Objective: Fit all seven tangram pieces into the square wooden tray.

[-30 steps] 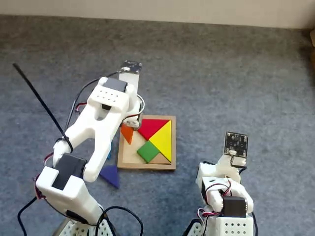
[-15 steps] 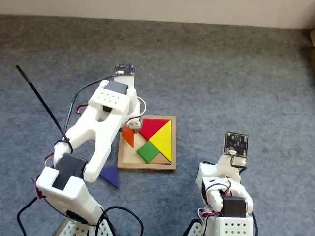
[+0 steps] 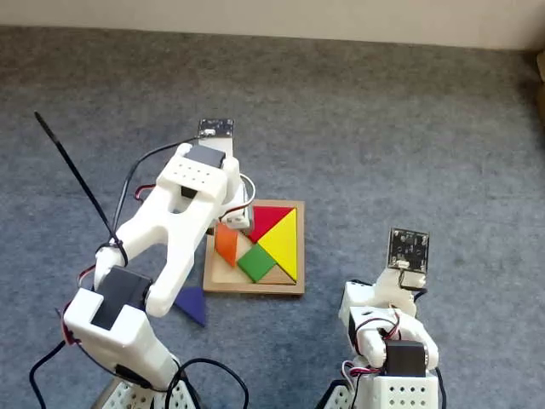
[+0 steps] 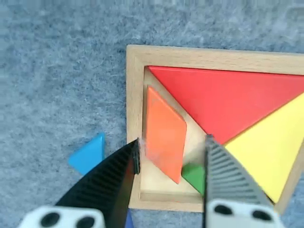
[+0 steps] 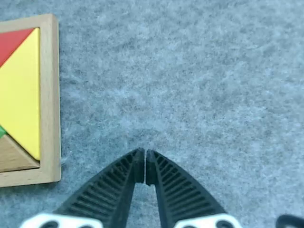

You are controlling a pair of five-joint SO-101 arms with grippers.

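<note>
Tray: The square wooden tray point(image 3: 255, 290) lay flat on the grey carpeted surface point(image 3: 409, 128), between the two arms and nearer the left one.

Seated pieces: A large red triangle point(image 4: 228, 97) filled the far part of the recess. A large yellow triangle point(image 3: 283, 243) lay against the right wall, edge to edge with the red one. A green square point(image 3: 255, 262) sat near the middle, touching the yellow triangle. A plain wood-coloured triangle point(image 3: 277, 274) occupied the near right corner.

Orange piece: An orange parallelogram point(image 4: 165, 140) lay inside the recess along the left wall, with a strip of bare wood showing between it and the red triangle. Whether it sat fully flat could not be told.

Left gripper: The left gripper point(image 4: 172, 141) hung over the tray's left side with its jaws spread, straddling the orange parallelogram. The black finger point(image 4: 118, 175) stood at the left rim just beside the piece. The grey finger point(image 4: 223, 175) stood apart from it on the other side. The piece was released.

Loose pieces: A light blue triangle point(image 4: 88, 154) lay on the carpet just outside the left rim. A dark purple triangle point(image 3: 192, 302) lay on the carpet near the tray's near left corner.

Right gripper: The right gripper point(image 5: 145, 166) hung above bare carpet to the right of the tray, its jaws pressed together on nothing.
</note>
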